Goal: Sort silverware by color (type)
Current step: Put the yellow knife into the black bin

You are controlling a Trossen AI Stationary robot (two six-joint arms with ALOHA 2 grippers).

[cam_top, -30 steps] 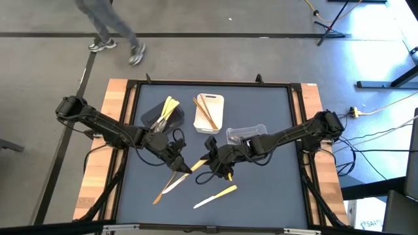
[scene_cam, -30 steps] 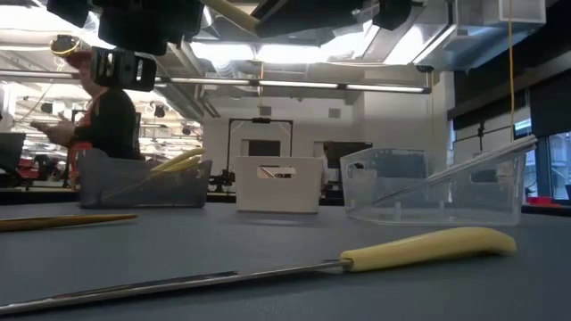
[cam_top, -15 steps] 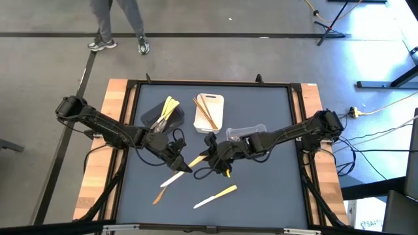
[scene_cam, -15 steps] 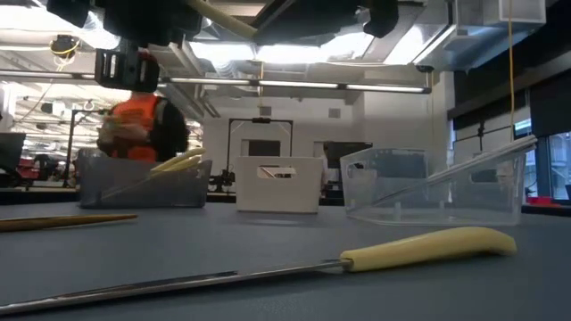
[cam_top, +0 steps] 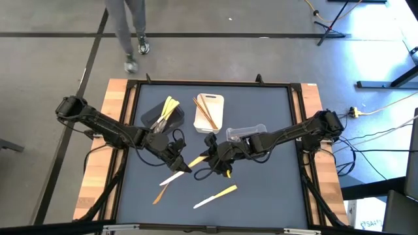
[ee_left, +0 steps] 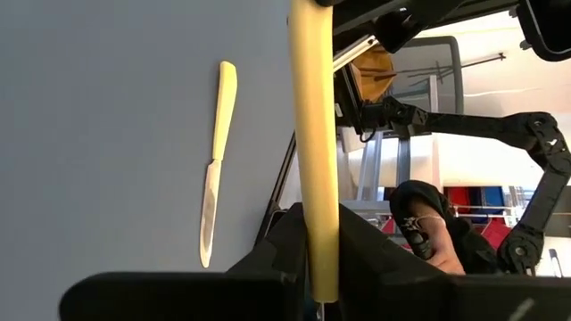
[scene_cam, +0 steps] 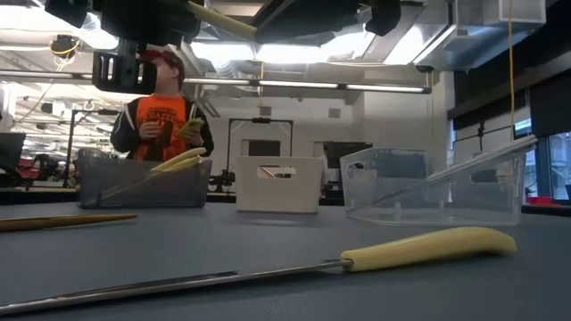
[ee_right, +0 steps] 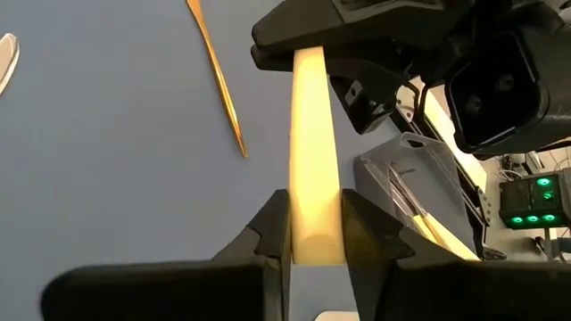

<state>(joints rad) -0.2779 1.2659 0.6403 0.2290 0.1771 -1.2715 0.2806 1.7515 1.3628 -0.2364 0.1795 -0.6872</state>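
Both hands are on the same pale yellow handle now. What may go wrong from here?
1. The left hand and right hand both pinch the pale yellow utensil handle; an early release could drop it.
2. If both pull, the handle may twist or slip.
3. The thin orange-brown utensil and the yellow-handled knife lie nearby and may get knocked.
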